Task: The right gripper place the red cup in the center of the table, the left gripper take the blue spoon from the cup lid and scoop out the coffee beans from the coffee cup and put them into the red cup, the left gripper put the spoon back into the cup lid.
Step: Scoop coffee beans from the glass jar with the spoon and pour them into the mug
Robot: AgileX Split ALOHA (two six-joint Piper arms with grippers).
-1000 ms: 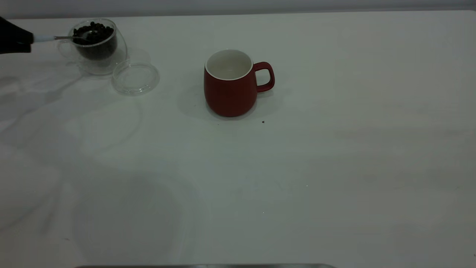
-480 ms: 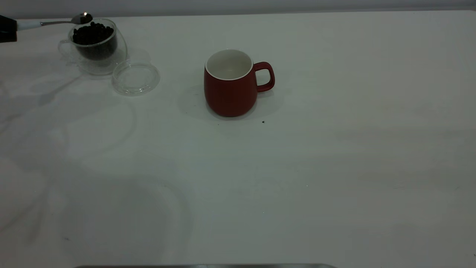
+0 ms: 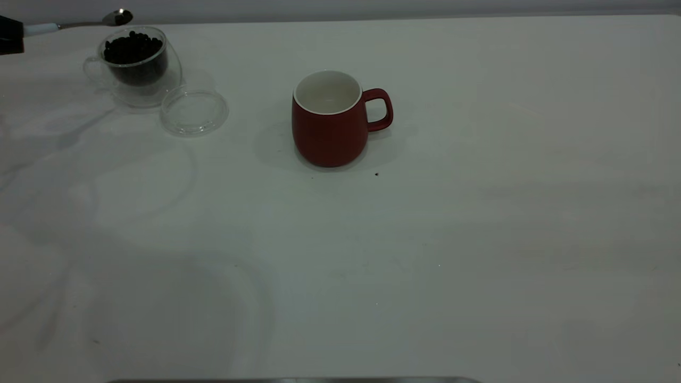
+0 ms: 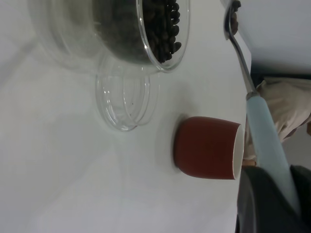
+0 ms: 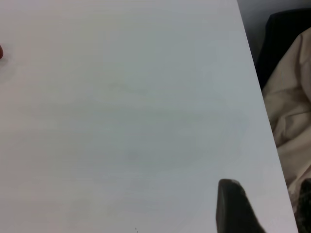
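My left gripper (image 3: 9,35) is at the table's far left edge, shut on the pale handle of the blue spoon (image 3: 42,27). The spoon is held level in the air, its metal bowl (image 3: 118,17) just above and behind the coffee cup (image 3: 139,66); a few dark beans show in it. The coffee cup is full of coffee beans (image 3: 133,48). The bare cup lid (image 3: 194,111) lies beside it. The red cup (image 3: 330,122) stands upright mid-table, handle to the right, and its inside looks bare. In the left wrist view my gripper (image 4: 272,196) grips the spoon (image 4: 265,138). My right gripper (image 5: 269,208) is open over the table's edge.
The white table (image 3: 479,239) spreads wide to the right and front of the red cup. A tiny dark speck (image 3: 376,174) lies just in front of the red cup. Beige cloth (image 5: 291,111) hangs beyond the table edge in the right wrist view.
The spoon has come up out of the coffee cup's beans and now hangs above its far rim. My left gripper rose with it. Cups and lid have not moved.
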